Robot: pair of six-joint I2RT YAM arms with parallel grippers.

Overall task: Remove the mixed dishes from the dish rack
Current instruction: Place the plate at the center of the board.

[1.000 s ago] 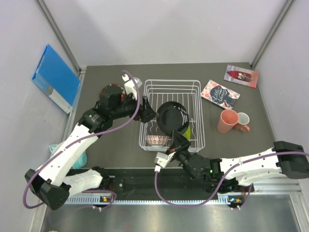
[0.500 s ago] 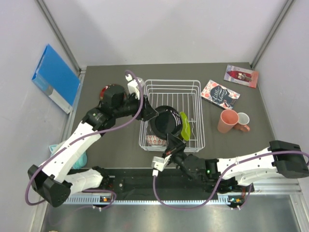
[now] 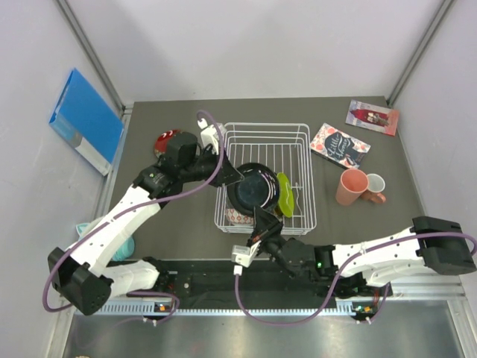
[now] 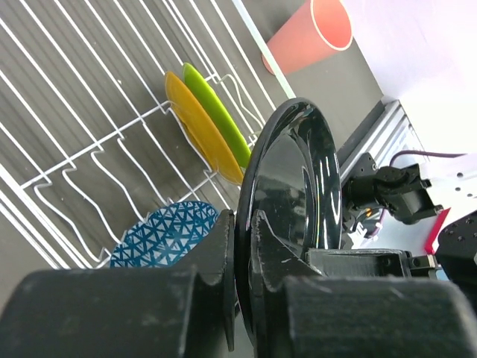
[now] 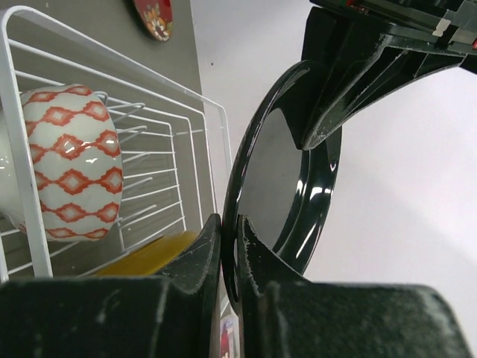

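Note:
A black plate [image 3: 252,188] lies roughly flat above the white wire dish rack [image 3: 267,130], held from two sides. My left gripper [image 3: 232,177] is shut on its left rim, the fingers pinching the rim in the left wrist view [image 4: 242,224]. My right gripper [image 3: 259,225] is shut on the lower rim [image 5: 229,224]. In the rack's slots lean a lime-green plate [image 3: 285,194] and an amber plate [image 4: 197,127]. A small patterned bowl [image 3: 238,216] lies in the rack's near left corner, half hidden under the black plate.
A red plate [image 3: 165,139] lies on the table left of the rack. A tall pink cup [image 3: 350,186] and one small mug [image 3: 375,186] stand to the right. Two booklets [image 3: 340,145] lie at the back right. A blue folder [image 3: 86,119] leans on the left wall.
My left gripper has reached the black plate and shut on its rim. The plate has shifted left and toward the rack's near side, with the right gripper still on it.

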